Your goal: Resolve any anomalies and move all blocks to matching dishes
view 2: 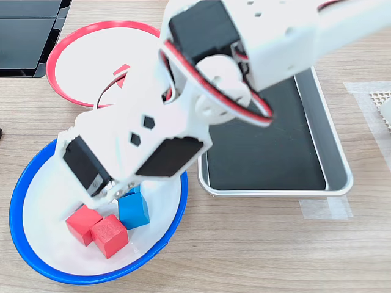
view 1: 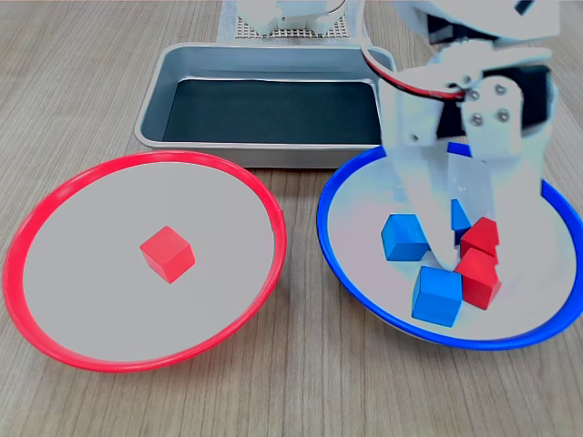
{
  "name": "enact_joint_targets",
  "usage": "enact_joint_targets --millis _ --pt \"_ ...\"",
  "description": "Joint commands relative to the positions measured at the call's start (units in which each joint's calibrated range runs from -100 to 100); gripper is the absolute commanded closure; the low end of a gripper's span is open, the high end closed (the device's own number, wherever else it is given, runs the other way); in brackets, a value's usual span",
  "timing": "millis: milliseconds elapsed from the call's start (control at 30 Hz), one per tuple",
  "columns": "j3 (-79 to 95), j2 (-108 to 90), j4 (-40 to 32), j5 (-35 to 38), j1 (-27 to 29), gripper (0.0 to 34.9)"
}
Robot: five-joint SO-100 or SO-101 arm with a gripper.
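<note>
First exterior view: gripper (view 1: 455,238) down inside blue dish (view 1: 360,282), white fingers (view 1: 426,196) reaching among the blocks there; jaw state impossible to tell, tips hidden behind blocks here and under the arm in the second exterior view. Clustered around the tips: two red blocks, upper (view 1: 481,237) and lower (view 1: 477,278), at about three to four o'clock in the dish; one blue block (view 1: 404,237) near centre, another (view 1: 437,295) at about half past six, a third blue (view 1: 460,216) partly hidden behind the fingers. Well apart, at nine o'clock from that dish, red dish (view 1: 264,205) holding a single red block (view 1: 167,253). Behind both, at twelve o'clock, grey tray (view 1: 273,64), nothing seen in it. Likely step in hand: picking one misplaced red out of the blue dish. To do well: straddle only one red, faces square to the pads, clear of the blue touching it; close firmly, lift straight up above the rim before swinging over, since the glossy neighbours crowd close and could be dragged or nudged.
</note>
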Motion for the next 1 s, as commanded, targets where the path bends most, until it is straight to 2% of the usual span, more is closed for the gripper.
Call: enact_joint_targets --millis 0,600,733,767,800,967 --pt "-4.8 1.0 0.5 0.0 -0.7 23.9" --pt "-5.1 2.9 3.6 1.6 -1.4 23.6" --pt "-5.2 3.5 3.3 2.1 -0.9 26.0" --pt "-5.2 3.6 3.3 2.3 -0.7 31.8" --pt "-5.2 3.6 3.3 2.4 -0.6 34.6" --pt "-4.7 1.1 4.5 2.1 0.5 34.6"
